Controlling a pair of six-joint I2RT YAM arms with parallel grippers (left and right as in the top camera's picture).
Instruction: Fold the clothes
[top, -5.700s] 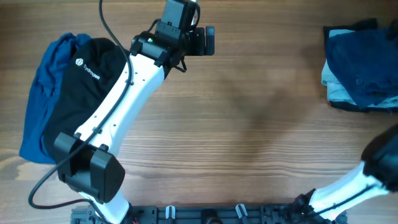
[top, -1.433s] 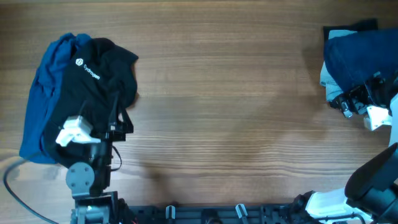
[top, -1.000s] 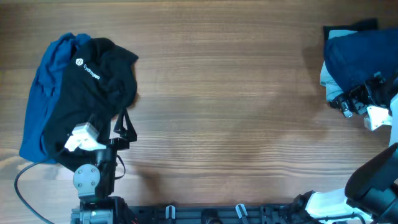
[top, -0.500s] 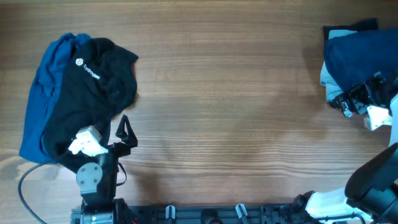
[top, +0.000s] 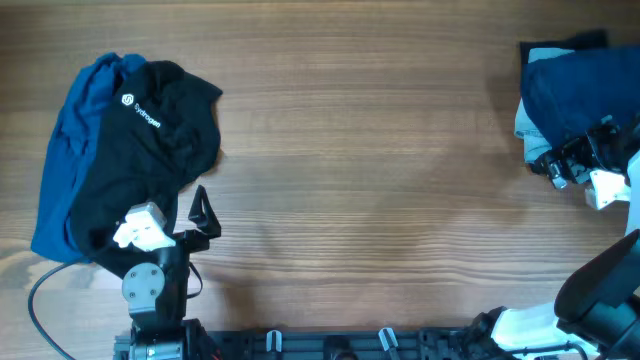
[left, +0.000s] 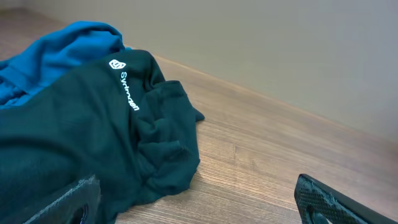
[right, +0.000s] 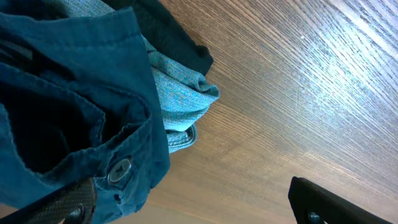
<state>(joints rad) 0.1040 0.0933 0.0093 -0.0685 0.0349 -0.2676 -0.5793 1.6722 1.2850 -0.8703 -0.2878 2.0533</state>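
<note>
The clothes lie in two heaps. At the left, a black top (top: 165, 140) with a small white logo rests on a royal-blue garment (top: 65, 150); the left wrist view shows both, the black top (left: 87, 143) and the royal-blue garment (left: 62, 53). My left gripper (top: 200, 216) stands open at the top's near right edge, one finger (left: 71, 200) over the cloth. At the right, a dark navy garment (top: 575, 95) with a metal button (right: 118, 170) tops a pile. My right gripper (top: 566, 165) is open at its near edge, nothing between the fingers.
Pale blue denim (top: 528, 130) sticks out under the navy garment, seen as a folded pale blue denim corner (right: 180, 93) in the right wrist view, with a black cloth (right: 171, 37) beyond it. The wooden table (top: 370, 170) stretches between the heaps. A rail (top: 330, 345) runs along the front edge.
Since the earliest frame the left arm has drawn back from the far side to the front left, and the right gripper has come to the navy pile. Both stand still over the last half second.
</note>
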